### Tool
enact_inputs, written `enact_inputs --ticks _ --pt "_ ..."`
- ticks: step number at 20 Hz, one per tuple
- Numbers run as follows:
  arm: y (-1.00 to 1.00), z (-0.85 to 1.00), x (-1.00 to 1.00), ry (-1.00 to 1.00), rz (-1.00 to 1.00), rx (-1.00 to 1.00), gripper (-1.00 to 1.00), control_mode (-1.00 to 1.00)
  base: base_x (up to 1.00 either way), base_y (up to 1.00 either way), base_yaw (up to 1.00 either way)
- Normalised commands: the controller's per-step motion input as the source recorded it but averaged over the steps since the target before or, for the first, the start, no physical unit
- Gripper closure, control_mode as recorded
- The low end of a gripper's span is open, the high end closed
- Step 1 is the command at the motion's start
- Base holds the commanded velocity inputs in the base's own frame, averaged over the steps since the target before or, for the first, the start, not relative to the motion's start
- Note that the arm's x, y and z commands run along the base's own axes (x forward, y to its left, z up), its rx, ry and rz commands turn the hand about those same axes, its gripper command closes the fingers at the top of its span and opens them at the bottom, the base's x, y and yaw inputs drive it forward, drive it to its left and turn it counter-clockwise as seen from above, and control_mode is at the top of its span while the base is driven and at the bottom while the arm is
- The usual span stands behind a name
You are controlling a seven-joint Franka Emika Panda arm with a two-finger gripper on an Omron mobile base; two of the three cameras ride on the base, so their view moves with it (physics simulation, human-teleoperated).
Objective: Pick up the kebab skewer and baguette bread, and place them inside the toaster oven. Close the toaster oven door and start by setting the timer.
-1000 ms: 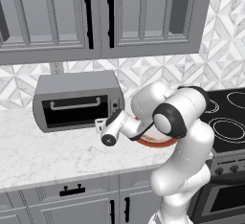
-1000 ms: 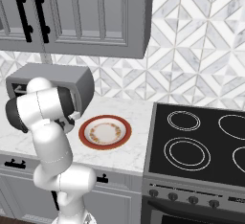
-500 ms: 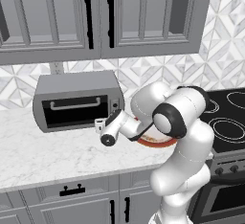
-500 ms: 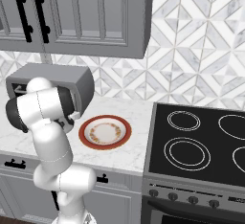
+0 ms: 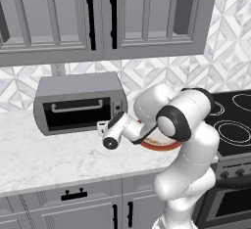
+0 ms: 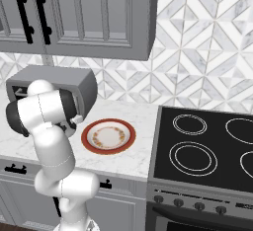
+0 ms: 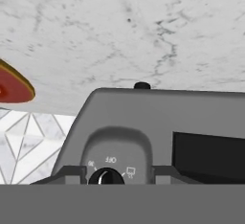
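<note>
**Gripper at the toaster oven's knob panel, door shut**

Toaster oven [image 5: 78, 103] on the marble counter [image 5: 44, 154], against the tiled backsplash, under the grey wall cabinets [image 5: 98, 17]. Toaster oven door [image 5: 76, 113] closed, dark glass upright, silver bar handle across its upper part. Neither kebab skewer nor baguette bread to be made out behind the glass. Gripper [image 5: 101, 128] reaching in from the right, just in front of the oven's right end, level with the knob panel. In the hand view, rolled upside down, a black timer knob [image 7: 106, 176] close ahead at the bottom edge, white markings around it, door glass to its right. State of the jaws: cannot tell, fingertips too hidden and small. Red-rimmed plate [image 6: 107, 136] on the counter between oven and black stovetop [image 6: 207, 148], bare of food in the right base view.
</note>
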Motion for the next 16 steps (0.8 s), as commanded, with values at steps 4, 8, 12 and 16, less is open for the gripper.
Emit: enact_inputs --ticks 4,8,12,16 --pt "-0.07 0.0 0.0 -0.03 0.0 0.0 1.0 -1.0 0.0 0.0 0.0" --pt "-0.1 0.0 0.0 -0.05 0.0 0.0 1.0 -1.0 0.0 0.0 0.0" --pt "-0.14 0.0 -0.03 -0.04 0.0 0.0 1.0 -1.0 0.0 0.0 0.0" --pt "-0.09 0.01 -0.06 -0.02 0.0 0.0 1.0 -1.0 0.0 0.0 0.0"
